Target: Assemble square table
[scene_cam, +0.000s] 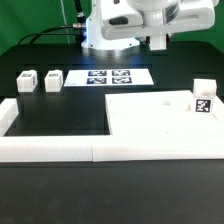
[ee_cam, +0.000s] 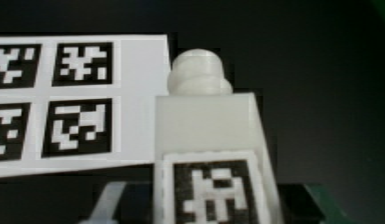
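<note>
The white square tabletop [scene_cam: 150, 115] lies flat on the black table, toward the exterior view's right. One tagged leg post [scene_cam: 203, 97] stands on its right part. Two more leg posts [scene_cam: 26, 81] [scene_cam: 52, 79] lie on the table at the exterior view's left. My gripper [scene_cam: 158, 41] hangs high at the back, above the marker board. In the wrist view my gripper [ee_cam: 210, 203] is shut on a fourth leg post [ee_cam: 207, 130]. Its tag faces the camera and its rounded tip points away. A finger [ee_cam: 120, 199] shows on either side of it.
The marker board [scene_cam: 108, 77] [ee_cam: 64, 100] lies flat behind the tabletop. A long low white border wall [scene_cam: 100, 151] runs along the front and up the exterior view's left side. The robot base [scene_cam: 108, 35] stands at the back.
</note>
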Robot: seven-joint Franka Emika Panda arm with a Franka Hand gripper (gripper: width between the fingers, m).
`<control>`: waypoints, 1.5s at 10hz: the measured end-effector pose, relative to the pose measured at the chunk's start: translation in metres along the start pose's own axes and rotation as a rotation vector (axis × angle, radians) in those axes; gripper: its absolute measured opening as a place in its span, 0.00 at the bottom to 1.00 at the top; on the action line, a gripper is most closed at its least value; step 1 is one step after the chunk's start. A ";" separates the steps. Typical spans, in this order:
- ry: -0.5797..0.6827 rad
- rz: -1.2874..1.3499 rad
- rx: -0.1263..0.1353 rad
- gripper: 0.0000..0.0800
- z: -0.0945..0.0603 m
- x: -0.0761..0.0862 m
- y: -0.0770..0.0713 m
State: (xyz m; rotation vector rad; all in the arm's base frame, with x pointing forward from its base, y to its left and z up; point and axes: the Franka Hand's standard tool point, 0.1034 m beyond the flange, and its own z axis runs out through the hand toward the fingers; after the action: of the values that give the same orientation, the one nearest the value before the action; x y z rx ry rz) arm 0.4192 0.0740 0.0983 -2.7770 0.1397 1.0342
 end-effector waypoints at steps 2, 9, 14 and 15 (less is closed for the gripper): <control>0.148 -0.002 -0.001 0.36 -0.004 0.005 0.003; 0.824 -0.127 -0.085 0.36 -0.125 0.060 0.038; 1.361 -0.140 -0.261 0.36 -0.163 0.145 0.082; 1.361 -0.163 -0.255 0.36 -0.143 0.147 0.085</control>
State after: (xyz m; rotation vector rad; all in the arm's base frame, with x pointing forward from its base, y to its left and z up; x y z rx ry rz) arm 0.6086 -0.0416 0.0973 -3.0634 -0.0651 -1.0334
